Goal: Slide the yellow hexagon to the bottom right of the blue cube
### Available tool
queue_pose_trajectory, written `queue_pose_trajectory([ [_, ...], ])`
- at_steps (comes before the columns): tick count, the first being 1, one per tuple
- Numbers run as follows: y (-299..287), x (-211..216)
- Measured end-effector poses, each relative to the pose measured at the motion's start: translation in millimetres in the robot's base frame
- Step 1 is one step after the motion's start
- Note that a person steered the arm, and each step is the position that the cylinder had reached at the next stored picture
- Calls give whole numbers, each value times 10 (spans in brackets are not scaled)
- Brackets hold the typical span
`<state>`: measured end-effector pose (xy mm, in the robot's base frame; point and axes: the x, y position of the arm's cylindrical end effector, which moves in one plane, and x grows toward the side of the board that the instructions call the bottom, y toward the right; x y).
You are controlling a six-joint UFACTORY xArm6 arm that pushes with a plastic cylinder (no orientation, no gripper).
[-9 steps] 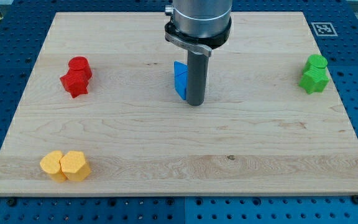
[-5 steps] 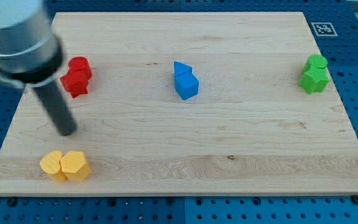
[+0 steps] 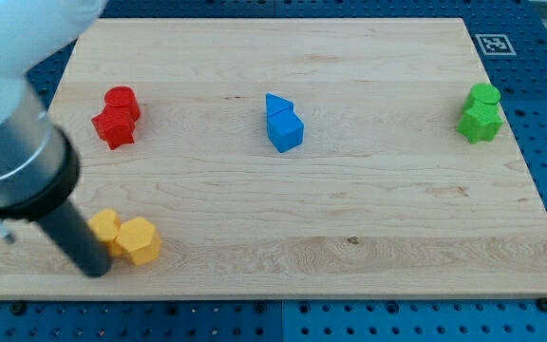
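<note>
The yellow hexagon [image 3: 138, 240] lies near the board's bottom left, touching a second yellow block [image 3: 106, 226] on its upper left. My tip [image 3: 96, 270] stands just left of and below the two yellow blocks, close against them. The blue cube [image 3: 286, 130] sits at the board's middle top with a blue triangular block [image 3: 273, 104] touching its upper left. The cube is far to the upper right of the hexagon.
A red cylinder [image 3: 121, 99] and a red star-shaped block [image 3: 113, 125] sit together at the upper left. Two green blocks [image 3: 480, 112] sit at the right edge. The wooden board [image 3: 368, 218] ends just below my tip.
My tip moved from the board's middle to the far left, then down to the bottom left. The two yellow blocks shifted right and slightly up.
</note>
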<state>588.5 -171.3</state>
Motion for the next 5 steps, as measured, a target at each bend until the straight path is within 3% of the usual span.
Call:
queue_pose_trajectory([
  [1,360,-375],
  [2,515,-426],
  [3,567,-162],
  [4,886,-166],
  [5,1364,-546],
])
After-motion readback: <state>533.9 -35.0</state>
